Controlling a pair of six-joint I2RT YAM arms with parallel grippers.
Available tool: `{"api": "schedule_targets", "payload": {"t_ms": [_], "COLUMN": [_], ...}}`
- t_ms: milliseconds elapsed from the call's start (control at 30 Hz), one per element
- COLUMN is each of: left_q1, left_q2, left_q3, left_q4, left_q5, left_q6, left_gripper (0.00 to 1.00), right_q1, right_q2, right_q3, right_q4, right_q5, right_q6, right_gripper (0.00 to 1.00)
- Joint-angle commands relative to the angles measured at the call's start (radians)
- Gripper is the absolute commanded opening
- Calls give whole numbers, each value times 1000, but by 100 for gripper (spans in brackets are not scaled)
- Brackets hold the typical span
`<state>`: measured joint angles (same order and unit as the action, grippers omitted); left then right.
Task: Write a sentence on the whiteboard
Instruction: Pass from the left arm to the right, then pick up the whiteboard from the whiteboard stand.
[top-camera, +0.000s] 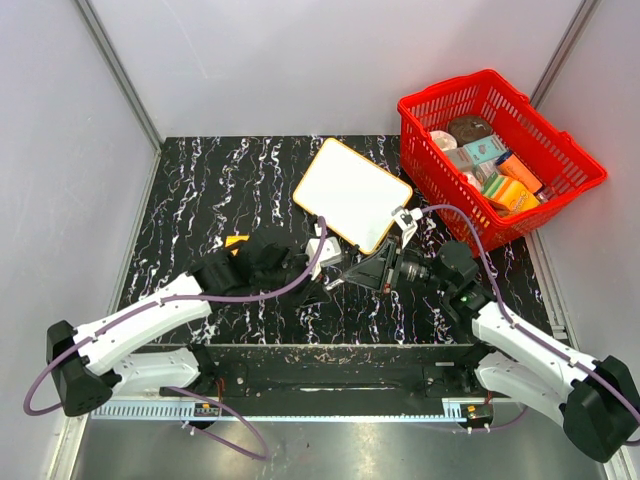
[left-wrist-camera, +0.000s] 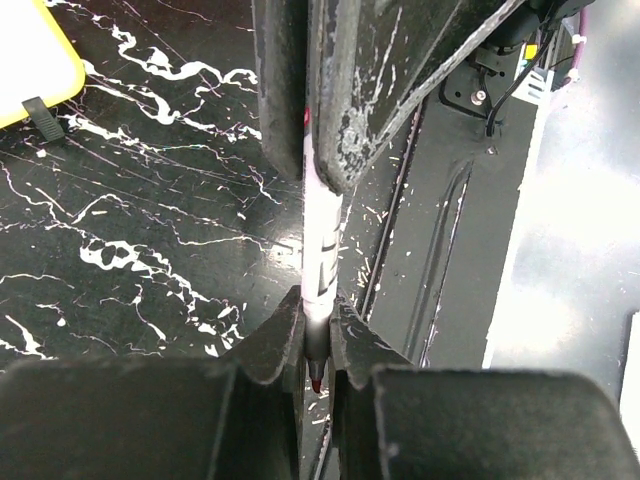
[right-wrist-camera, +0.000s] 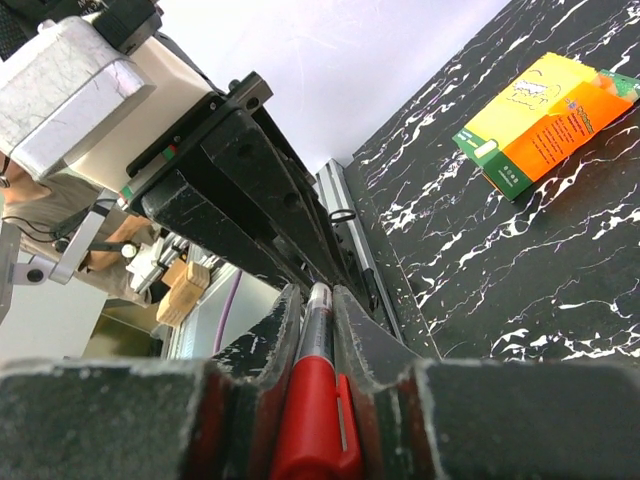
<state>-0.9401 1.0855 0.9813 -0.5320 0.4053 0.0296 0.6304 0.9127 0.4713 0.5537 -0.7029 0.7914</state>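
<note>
Both grippers are on one marker, nose to nose over the near middle of the table.

- left gripper: jaws pinched down to barrel width, clamped on the marker just behind its bare red tip (the tip pokes out on the wrist side).
- right gripper: also closed to barrel width, holding the marker's red end. The white barrel runs from there into the left fingers.
- whiteboard: flat on the table, turned at an angle, just beyond the two grippers and just beside the red basket on its left. Can't tell if it touches the basket. Its face looks plain white from the top camera. The left wrist camera catches only one yellow-rimmed corner, with a small black clip beside it.
- orange-and-yellow box: lying flat on the table, well apart from the marker.
- basket holds assorted packages.
</note>
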Motion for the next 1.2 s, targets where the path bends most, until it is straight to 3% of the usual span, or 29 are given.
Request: {"api": "schedule_targets", "payload": {"t_ms": [0,67,133,167,267,533,733,833,967,1167], "left_q1": [-3,-3,1,6,43,230,369,393,396,396], "left_q2": [-48,-68,-88,-110,-145,-104,23,118,269,497], "left_q3": [33,22,8,-7,-24,-58,-87,-67,9,128], "left_q4": [33,47,81,92,133,245,343,333,261,233], "left_q5": [-77,-101,-184,-197,-226,-31,59,-14,-219,-348], "left_q6": [9,3,-26,-26,-106,-247,-352,-359,-307,-267], "left_gripper": [15,49,65,80,91,97,96,96,95,93], "right_q1": [5,3,5,5,3,5,3,3,5,5], "right_q2": [-24,-31,-37,-53,-102,-241,-308,-319,-321,-342], "right_q3": [46,52,62,61,55,44,29,38,50,64], "right_q4": [-23,-75,-124,-152,-231,-414,-486,-526,-548,-613], "right_q5": [-66,-69,-22,-3,112,414,517,548,592,614], "right_q6": [-58,-90,-119,-124,-146,-211,-222,-233,-241,-227], "right_gripper": [0,0,0,0,0,0,0,0,0,0]}}
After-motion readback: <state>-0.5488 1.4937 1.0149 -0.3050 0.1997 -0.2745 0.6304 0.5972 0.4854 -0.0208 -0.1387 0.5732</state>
